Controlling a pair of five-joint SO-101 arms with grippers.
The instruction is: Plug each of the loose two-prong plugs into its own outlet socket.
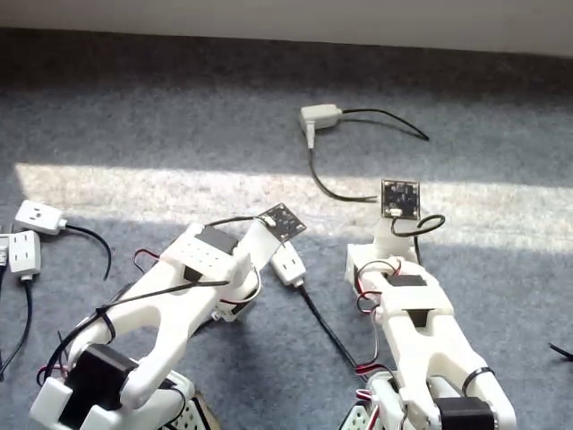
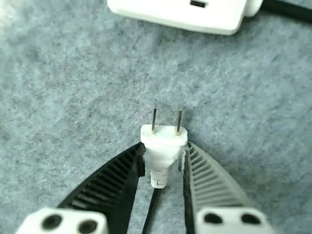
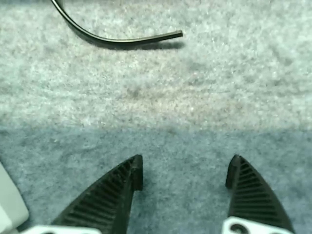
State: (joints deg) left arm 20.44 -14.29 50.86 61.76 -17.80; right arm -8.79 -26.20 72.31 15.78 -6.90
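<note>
Grey carpet (image 1: 501,269) lay under both arms, with a strip of sunlight across the middle. You had the left gripper (image 2: 163,147) clamped on a white two-prong plug (image 2: 163,139), one finger on each side of its body. The prongs were level and pointed at the white outlet block (image 2: 180,12) just ahead, not yet touching it. By my reading, that plug was picked up and roughly lined up but not inserted; closing the gap and finding the slots was left to you. Your right gripper (image 3: 186,165) hung wide open over bare carpet with nothing in it, near the loose end of a black cord (image 3: 117,40). Farther off, a second white block (image 1: 320,116) seemed to have something seated in it, perhaps a plug, though I couldn't tell for certain. Two more outlet blocks (image 1: 38,217) sat close together at the high view's left edge. Nothing lay between plug and socket, but the unanchored block could slide when pushed, so I'd judge it needed bracing
</note>
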